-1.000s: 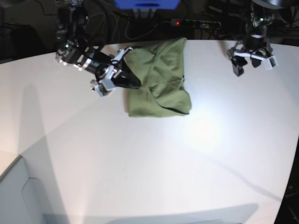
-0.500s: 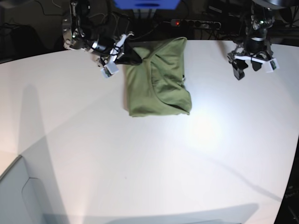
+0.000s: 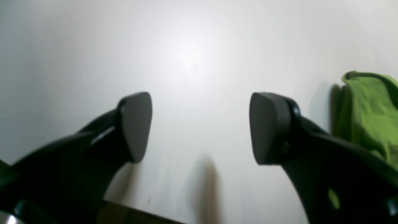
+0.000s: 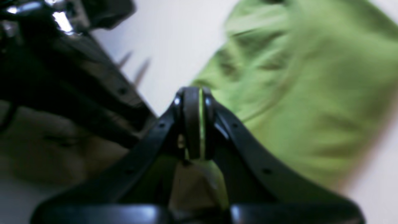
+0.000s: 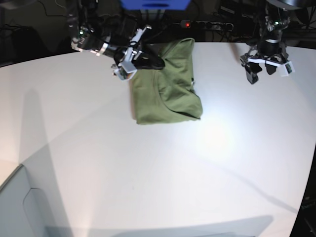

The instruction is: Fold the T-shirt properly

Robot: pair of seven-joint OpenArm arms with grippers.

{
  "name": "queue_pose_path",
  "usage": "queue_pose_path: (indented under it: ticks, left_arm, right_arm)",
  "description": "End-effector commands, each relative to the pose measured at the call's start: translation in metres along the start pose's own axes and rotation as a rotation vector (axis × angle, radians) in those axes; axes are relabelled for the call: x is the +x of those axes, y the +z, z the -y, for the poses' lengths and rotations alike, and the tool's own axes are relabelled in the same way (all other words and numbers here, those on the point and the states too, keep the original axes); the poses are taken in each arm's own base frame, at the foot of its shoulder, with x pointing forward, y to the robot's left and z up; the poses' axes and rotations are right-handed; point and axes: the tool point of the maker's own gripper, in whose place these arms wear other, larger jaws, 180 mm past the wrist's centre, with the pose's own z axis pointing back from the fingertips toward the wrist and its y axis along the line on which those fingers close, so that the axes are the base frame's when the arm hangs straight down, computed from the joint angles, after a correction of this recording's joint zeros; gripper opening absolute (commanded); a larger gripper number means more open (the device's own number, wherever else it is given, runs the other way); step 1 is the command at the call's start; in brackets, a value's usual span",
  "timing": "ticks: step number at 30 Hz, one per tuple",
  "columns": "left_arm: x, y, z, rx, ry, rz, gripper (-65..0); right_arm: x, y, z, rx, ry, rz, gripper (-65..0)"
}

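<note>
In the left wrist view the left pincer (image 3: 200, 127) stands wide open over bare white tabletop (image 3: 192, 56), nothing between its pads, and only an edge of the T-shirt (image 3: 367, 115) shows at the far right of the frame, apart from the near finger. In the right wrist view the right pincer (image 4: 192, 124) is closed, its two pads pressed together with a thin sliver of green showing between them; whether that is pinched cloth or just the shirt seen through the gap I cannot tell, as the picture is blurred. The T-shirt (image 4: 298, 93) fills the frame ahead and to the right of those tips. In the base view the T-shirt (image 5: 168, 89) lies as a partly folded bundle near the far edge of the tabletop (image 5: 148, 173), its long axis running from the far edge toward the camera. The right pincer (image 5: 155, 61) sits at its far upper part, over the cloth, while the left pincer (image 5: 266, 66) hangs well apart on the other side. The right arm is plainly nearer, so the next fold probably falls to it.
</note>
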Motion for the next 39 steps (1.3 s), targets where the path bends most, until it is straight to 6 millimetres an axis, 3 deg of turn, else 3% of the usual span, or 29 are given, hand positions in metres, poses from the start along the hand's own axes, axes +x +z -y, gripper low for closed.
queue_pose_path:
  ticks: [1,4,8,13,21,25,29,33,39]
  left_arm:
    - [0.006,0.004,0.003,-0.012,-0.010,0.019,-17.9]
    - [0.004,0.005,0.003,-0.013,-0.005,0.016,-17.8]
    - [0.000,0.004,0.008,-0.023,-0.001,0.008,-17.8]
    - [-0.005,0.004,0.023,-0.064,-0.004,-0.006,-17.8]
    - [-0.011,0.006,0.106,-0.279,0.005,-0.018,-17.8]
    - [-0.031,0.001,0.146,-0.372,0.048,-0.064,-17.8]
    - [-0.053,-0.004,0.171,-0.423,0.073,-0.120,-17.8]
    - [-0.065,-0.005,0.173,-0.422,0.068,-0.147,-17.8]
    - [-0.092,-0.014,0.158,-0.380,0.076,-0.219,-18.0]
  right_arm:
    - [0.004,-0.002,0.003,0.011,0.002,0.018,-64.9]
    - [-0.017,-0.009,0.016,0.006,-0.059,-0.017,-64.9]
    - [-0.026,-0.013,0.026,-0.001,-0.100,-0.012,-64.9]
    - [-0.024,-0.020,0.013,0.041,-0.088,-0.013,-64.9]
    - [0.031,0.001,-0.011,0.060,0.096,0.079,-64.9]
    - [0.035,0.010,-0.010,0.057,0.144,0.068,-64.9]
    - [0.029,0.017,0.000,0.025,0.133,0.053,-64.9]
    - [0.026,0.026,0.012,-0.023,0.118,0.049,-64.9]
    - [0.027,0.038,0.027,-0.079,0.114,0.053,-64.9]
